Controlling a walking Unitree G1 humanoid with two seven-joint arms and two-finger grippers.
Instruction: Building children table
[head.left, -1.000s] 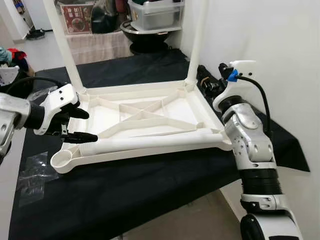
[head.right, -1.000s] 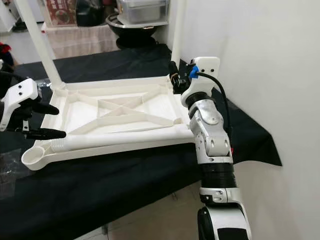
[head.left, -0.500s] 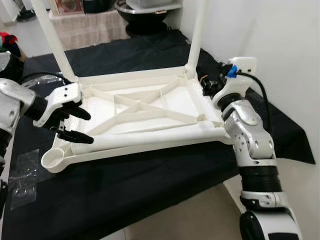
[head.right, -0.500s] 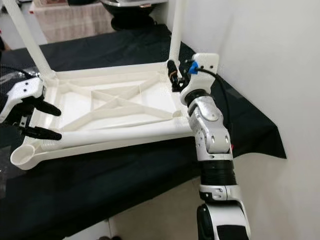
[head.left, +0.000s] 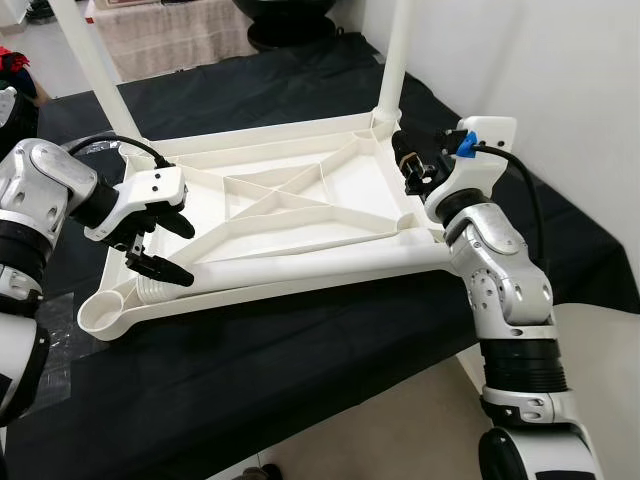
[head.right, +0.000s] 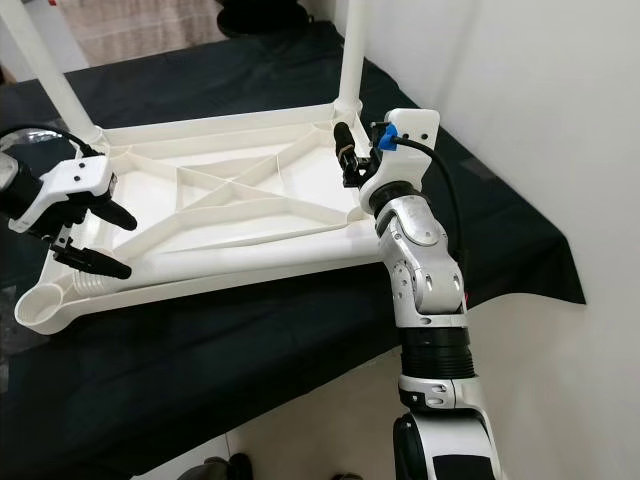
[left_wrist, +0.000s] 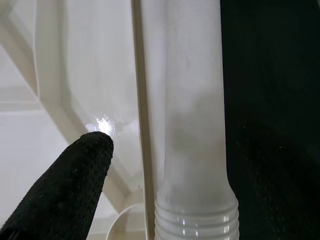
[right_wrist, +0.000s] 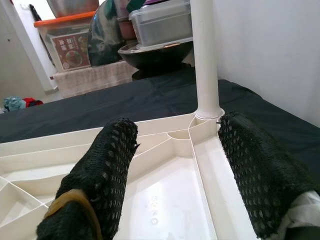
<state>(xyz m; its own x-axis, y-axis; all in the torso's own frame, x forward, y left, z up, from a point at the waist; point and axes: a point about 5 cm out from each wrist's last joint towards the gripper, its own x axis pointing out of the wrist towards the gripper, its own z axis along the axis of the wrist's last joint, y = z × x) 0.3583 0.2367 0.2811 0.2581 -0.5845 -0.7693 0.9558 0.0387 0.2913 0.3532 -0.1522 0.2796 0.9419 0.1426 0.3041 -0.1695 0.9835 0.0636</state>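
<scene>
The white plastic tabletop with its ribbed, cross-braced underside lies upside down on the bench draped in black cloth, occupying the middle of the cloth. Two white tubular legs already stand upright in its far corners, one at about eleven o'clock and one at about one o'clock. A third loose white tube leg with a threaded end lies flat along the near edge, its ridged tip pointing toward the empty round corner socket at eight o'clock. The left hand hovers at nine o'clock over that threaded end, its two black fingers spread apart with the tube between them but not yet pinched. The right hand sits at three o'clock, fingers spread wide above the right rim near the standing leg, gripping nothing. From where I stand, the risk is that the left hand closes on the ridged tip rather than the smooth shaft, so the tube rolls or slips away off the near edge. With nothing steadying the tabletop, a sideways push could also slide it on the cloth and tilt the standing legs.
</scene>
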